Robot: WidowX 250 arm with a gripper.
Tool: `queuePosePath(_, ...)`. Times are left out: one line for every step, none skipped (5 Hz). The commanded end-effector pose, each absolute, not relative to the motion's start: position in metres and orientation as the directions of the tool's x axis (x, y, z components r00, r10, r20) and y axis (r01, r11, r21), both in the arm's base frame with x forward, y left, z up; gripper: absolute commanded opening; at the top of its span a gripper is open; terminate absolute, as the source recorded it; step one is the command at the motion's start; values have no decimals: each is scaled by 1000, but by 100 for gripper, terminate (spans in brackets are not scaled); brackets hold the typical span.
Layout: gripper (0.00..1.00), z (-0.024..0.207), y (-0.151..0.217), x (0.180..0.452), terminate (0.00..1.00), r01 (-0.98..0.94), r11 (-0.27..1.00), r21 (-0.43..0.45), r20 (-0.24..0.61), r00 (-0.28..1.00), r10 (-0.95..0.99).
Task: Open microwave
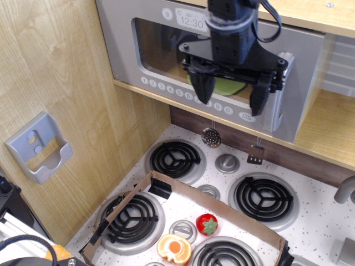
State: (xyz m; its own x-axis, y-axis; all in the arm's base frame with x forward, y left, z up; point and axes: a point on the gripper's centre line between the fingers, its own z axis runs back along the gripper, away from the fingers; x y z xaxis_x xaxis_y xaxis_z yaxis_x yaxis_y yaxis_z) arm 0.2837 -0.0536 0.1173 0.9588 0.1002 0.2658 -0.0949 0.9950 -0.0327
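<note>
The grey toy microwave sits on a wooden shelf at the top, door closed. Its clear window shows a green plate inside. A clock display reads 12:30 and a row of round white number buttons runs below the window. Its chunky vertical grey handle is at the door's right side, partly hidden by my arm. My black gripper hangs open in front of the window, just left of the handle. Its right finger is close to the handle; contact cannot be told.
Below is a toy stove with several black coil burners and grey knobs. A cardboard tray holds a toy strawberry and an orange slice. A grey wall holder is on the wooden left wall. A faucet is at right.
</note>
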Motion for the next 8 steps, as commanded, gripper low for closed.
queuePosePath(100,127,-67,317,0,-68,996,-52,328,941,82)
queuePosePath(100,129,-75,328,0,-59,997,-47,337,939,72)
queuePosePath(100,127,-74,329,0,-43,998,-48,330,942,57)
queuePosePath(100,127,-75,333,0,-29,999,-32,344,938,38)
queuePosePath(0,124,-73,333,0,-30,999,-42,340,939,42)
queuePosePath(0,127,-73,336,0,-20,999,-31,334,942,30)
queuePosePath(0,127,-74,331,0,-48,999,-15,345,937,50)
queuePosePath(0,122,-74,311,0,-108,994,-20,346,932,108)
